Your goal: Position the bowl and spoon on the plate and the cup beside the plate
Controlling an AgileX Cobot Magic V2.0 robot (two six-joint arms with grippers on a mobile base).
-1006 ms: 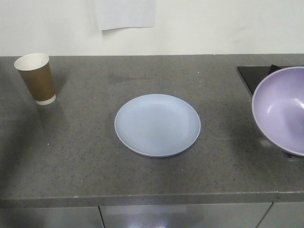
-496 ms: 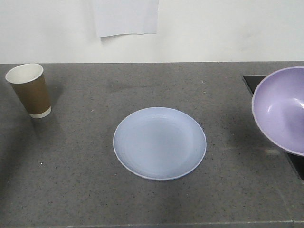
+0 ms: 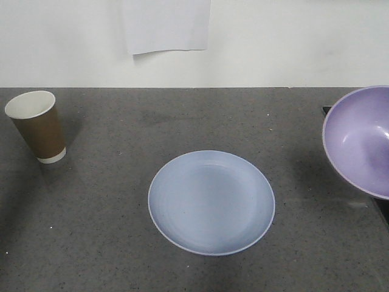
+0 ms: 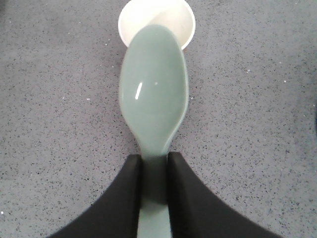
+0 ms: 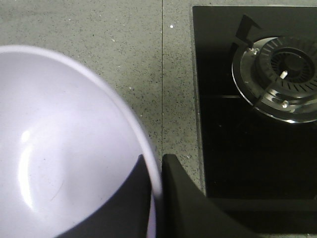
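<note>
The pale blue plate (image 3: 211,201) lies flat in the middle of the grey counter. At the far left stands the brown paper cup (image 3: 36,126), upright; from above its white mouth (image 4: 156,21) shows past the spoon's tip. My left gripper (image 4: 154,163) is shut on the handle of the mint-green spoon (image 4: 153,94), bowl side up, held above the counter. The lavender bowl (image 3: 363,139) hangs tilted at the right edge, off the counter; my right gripper (image 5: 156,171) is shut on its rim (image 5: 143,148), one finger inside and one outside.
A black glass hob (image 5: 247,124) with a gas burner (image 5: 285,74) lies right of the bowl. A white sheet of paper (image 3: 165,25) hangs on the back wall. The grey speckled counter (image 3: 121,243) runs wall to front.
The front view has moved in towards the counter: the plate and the cup now sit lower and larger in frame, and the counter's front edge has dropped out of view. The bowl holds its place in frame.
</note>
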